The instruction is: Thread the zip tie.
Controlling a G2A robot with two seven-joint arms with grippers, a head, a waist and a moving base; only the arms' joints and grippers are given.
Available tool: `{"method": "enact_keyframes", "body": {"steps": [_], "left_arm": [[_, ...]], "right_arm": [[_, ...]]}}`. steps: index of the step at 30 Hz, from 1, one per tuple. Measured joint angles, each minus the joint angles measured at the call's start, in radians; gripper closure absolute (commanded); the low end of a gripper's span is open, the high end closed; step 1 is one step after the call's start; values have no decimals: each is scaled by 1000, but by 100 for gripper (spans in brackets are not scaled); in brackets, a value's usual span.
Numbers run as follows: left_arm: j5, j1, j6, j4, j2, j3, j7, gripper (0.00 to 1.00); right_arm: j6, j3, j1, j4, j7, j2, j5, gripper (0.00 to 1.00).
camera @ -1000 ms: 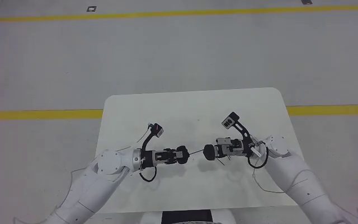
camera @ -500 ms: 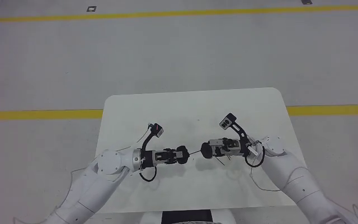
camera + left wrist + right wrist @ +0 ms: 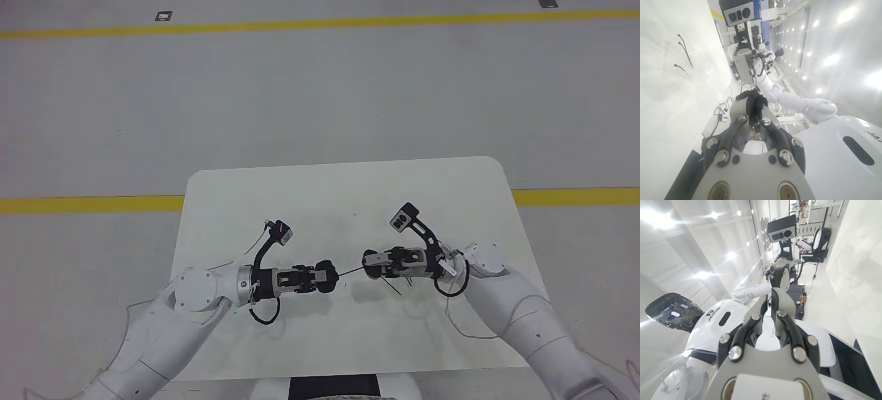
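Left pincer (image 3: 326,275) is nipped narrow on the zip tie (image 3: 350,270). The thin black strap runs out from its tips straight across to the right pincer (image 3: 371,262). The two face each other nose to nose, near but apart, over the table (image 3: 300,190).

Whether the right pincer is clamped, I cannot tell. The strap looks to reach it, though it's too fine here to be sure of contact.

My read: this is the feed itself, with the tail to be lined up on the head's slot. What counts now is alignment, not force. Bring both pincers onto one line with the strap flat to the slot, and close the gap slowly so the tail can't buckle sideways. A hold close to the free end would stiffen it, because a long unsupported run will wander.

Spare ties (image 3: 395,287) lie on the table just beside the right pincer, on the robot's side of it. Best to stay clear of those.
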Motion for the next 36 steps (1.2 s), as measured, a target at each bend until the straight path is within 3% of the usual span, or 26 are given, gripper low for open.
{"method": "enact_keyframes", "body": {"steps": [10,20,27,36], "left_arm": [[0,0,0,0,0,0,0,100],[0,0,0,0,0,0,0,100],[0,0,0,0,0,0,0,100],[0,0,0,0,0,0,0,100]], "right_arm": [[0,-5,4,3,0,-3,-9,89],[0,-1,2,-3,0,-4,-16,96],[0,4,-1,-4,0,-4,-21,85],[0,10,-7,-11,0,-3,-24,86]]}}
